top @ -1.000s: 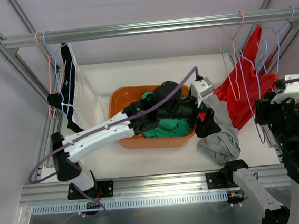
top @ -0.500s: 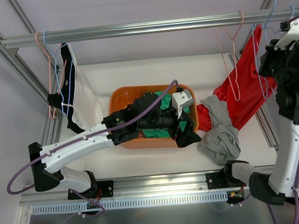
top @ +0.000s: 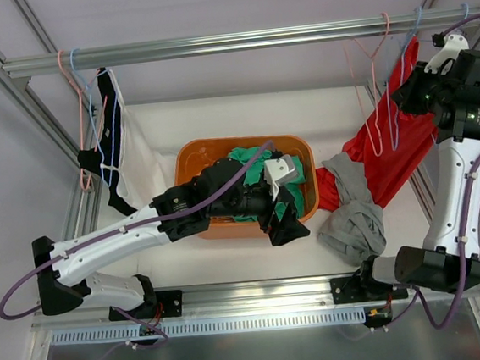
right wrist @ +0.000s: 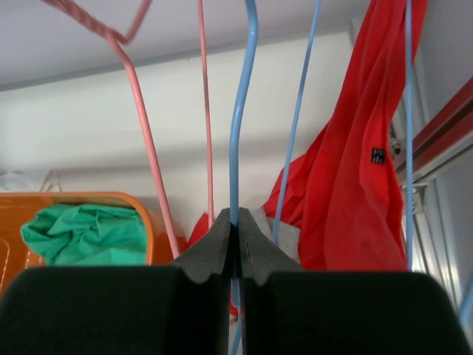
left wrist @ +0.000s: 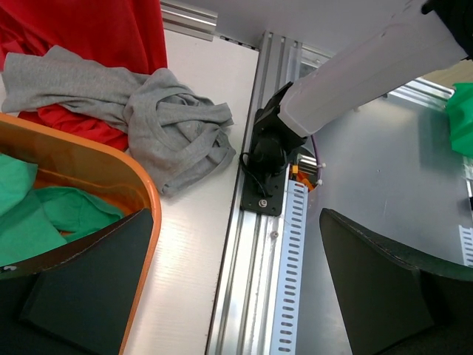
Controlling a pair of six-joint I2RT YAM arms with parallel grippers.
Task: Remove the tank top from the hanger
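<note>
Right tool (right wrist: 236,231): I see it pinched tight on a thin blue wire hanger (right wrist: 240,111), raised high near the silver overhead rail (top: 210,45).
Red tank top (right wrist: 355,163): hangs just right of that hanger, and its lower end trails down to the white tabletop (top: 242,116).
Left tool (left wrist: 236,222): its fingers are spread wide and I see nothing held; it hovers well above the near rim of the orange plastic bin (left wrist: 96,174).
Crumpled grey garment (left wrist: 162,126): lies on the tabletop beside the bin, touching the red fabric.
Green clothes (top: 251,158): heaped inside the bin.
Pink wire hanger (right wrist: 148,133): hangs left of the blue one.
</note>
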